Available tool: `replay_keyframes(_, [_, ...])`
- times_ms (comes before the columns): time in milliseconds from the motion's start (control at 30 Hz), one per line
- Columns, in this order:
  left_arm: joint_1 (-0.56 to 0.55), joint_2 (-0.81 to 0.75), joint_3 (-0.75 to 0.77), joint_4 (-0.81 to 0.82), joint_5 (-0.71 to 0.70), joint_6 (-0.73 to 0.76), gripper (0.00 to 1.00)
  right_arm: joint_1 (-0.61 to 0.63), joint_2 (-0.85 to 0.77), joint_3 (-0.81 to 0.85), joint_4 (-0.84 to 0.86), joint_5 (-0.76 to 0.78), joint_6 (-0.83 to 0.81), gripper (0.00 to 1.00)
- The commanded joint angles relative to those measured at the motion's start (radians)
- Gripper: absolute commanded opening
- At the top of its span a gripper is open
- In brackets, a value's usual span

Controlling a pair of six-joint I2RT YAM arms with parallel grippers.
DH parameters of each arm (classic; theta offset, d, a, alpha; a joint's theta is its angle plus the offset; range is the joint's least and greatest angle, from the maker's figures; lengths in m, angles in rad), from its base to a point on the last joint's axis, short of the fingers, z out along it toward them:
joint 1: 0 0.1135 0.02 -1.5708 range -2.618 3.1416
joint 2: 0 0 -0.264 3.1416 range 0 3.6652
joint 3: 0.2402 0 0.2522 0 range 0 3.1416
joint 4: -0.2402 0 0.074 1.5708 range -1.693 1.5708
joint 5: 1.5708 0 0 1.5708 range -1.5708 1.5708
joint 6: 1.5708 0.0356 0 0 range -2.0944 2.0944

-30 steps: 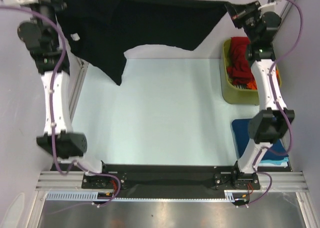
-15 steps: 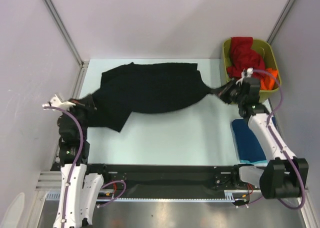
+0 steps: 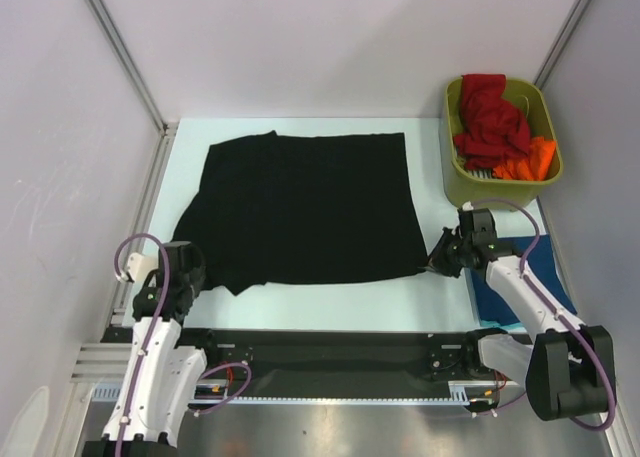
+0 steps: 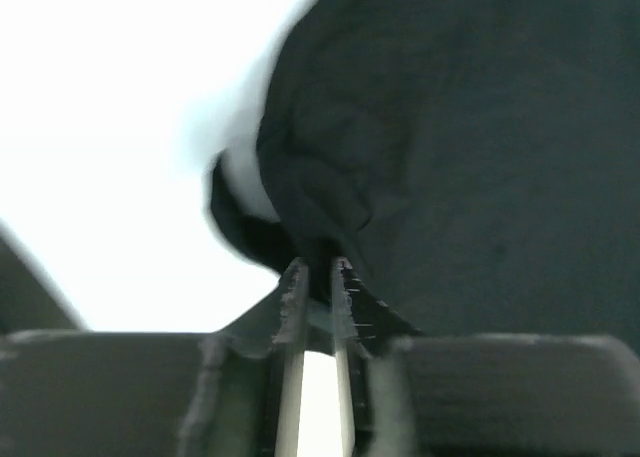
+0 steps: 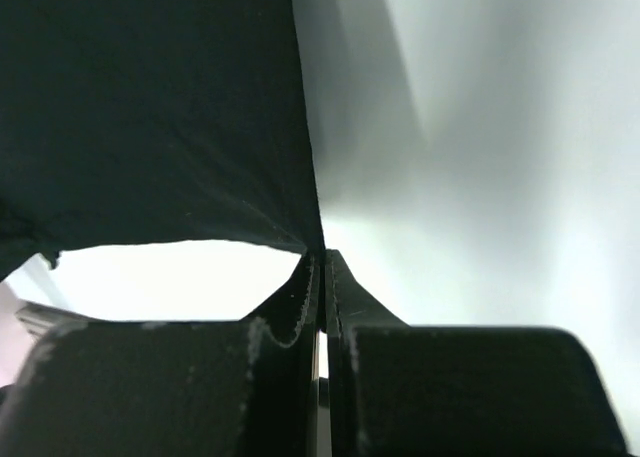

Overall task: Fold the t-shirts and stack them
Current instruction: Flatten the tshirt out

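L gripper sits at 8 o'clock of the black t-shirt. Its jaws are a crack apart with cloth bunched at the tips, and I can't tell if it's pinching or letting go. The shirt lies spread flat mid-table, approx square, w/ a loose flap at that near-L corner. R gripper is at 4 o'clock of the shirt, jaws pressed together on the hem corner. A dark blue t-shirt lies folded at 4 o'clock of the table, under the R arm. The bin at 2 o'clock holds red & orange shirts. Step looks like lay-out done, fold not yet begun. Next move prob. calls for both corners freed, then a re-grip along one edge to carry it across w/o dragging wrinkles in.
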Motion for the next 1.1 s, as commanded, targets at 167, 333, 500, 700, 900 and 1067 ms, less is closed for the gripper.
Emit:
replay_keyframes(167, [-0.056,0.102,0.107,-0.100,-0.151,-0.057,0.15,0.008,0.111,0.050,-0.065,0.022,-0.048,0.00])
replay_keyframes(333, [-0.075,0.227,0.179,0.098,-0.144,0.222,0.00,-0.001,0.235,0.194,-0.018,0.044,-0.081,0.00])
replay_keyframes(500, [-0.075,0.352,0.260,0.256,-0.052,0.433,0.00,-0.003,0.472,0.381,-0.034,0.082,-0.108,0.00])
replay_keyframes(700, [-0.073,0.528,0.371,0.285,-0.026,0.486,0.00,-0.006,0.594,0.559,-0.062,0.099,-0.150,0.00])
replay_keyframes(900, [-0.047,0.750,0.549,0.296,0.039,0.546,0.00,-0.006,0.709,0.683,-0.089,0.116,-0.170,0.00])
replay_keyframes(1067, [-0.018,0.928,0.681,0.308,0.100,0.578,0.00,-0.005,0.798,0.763,-0.114,0.144,-0.199,0.00])
